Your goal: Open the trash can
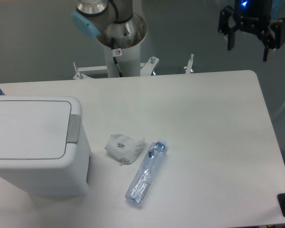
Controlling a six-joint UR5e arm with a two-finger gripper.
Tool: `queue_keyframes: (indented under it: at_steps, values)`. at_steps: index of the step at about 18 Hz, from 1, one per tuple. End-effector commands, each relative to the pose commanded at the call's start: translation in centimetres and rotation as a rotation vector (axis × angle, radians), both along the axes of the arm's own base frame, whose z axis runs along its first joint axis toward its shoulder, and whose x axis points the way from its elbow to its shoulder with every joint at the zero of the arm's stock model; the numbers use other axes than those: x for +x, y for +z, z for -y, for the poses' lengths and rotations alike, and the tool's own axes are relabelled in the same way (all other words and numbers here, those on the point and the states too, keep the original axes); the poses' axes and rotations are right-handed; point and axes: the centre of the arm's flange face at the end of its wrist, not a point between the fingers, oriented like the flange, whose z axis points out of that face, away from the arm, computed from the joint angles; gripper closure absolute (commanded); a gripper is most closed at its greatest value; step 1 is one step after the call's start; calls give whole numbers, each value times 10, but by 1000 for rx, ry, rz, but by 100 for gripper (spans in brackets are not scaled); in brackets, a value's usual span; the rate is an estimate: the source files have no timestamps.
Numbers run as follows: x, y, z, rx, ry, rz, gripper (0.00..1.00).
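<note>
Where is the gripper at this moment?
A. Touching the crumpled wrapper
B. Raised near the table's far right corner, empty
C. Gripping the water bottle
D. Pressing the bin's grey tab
B: the gripper hangs open and empty at the far right, well away from the trash can.

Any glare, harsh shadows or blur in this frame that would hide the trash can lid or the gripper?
Fixed camera: even, soft light, no glare on the trash can; only a faint shadow at its right side. The grey push tab reads clearly. The gripper, dark against the grey background, is slightly soft but its fingers show apart.
</note>
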Motion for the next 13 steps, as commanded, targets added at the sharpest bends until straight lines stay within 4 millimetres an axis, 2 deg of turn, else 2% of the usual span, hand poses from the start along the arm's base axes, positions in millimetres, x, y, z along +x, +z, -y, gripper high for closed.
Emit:
queue_keyframes:
  at_steps: [7, 9, 11, 13]
  values:
    - [4, 0, -5, 15, 41, 9, 0]
    - [15, -1, -32, 43, 99, 27, 0]
    - [23, -1, -57, 107, 243, 45, 0]
    - [40, -5, -99, 198, 379, 58, 0]
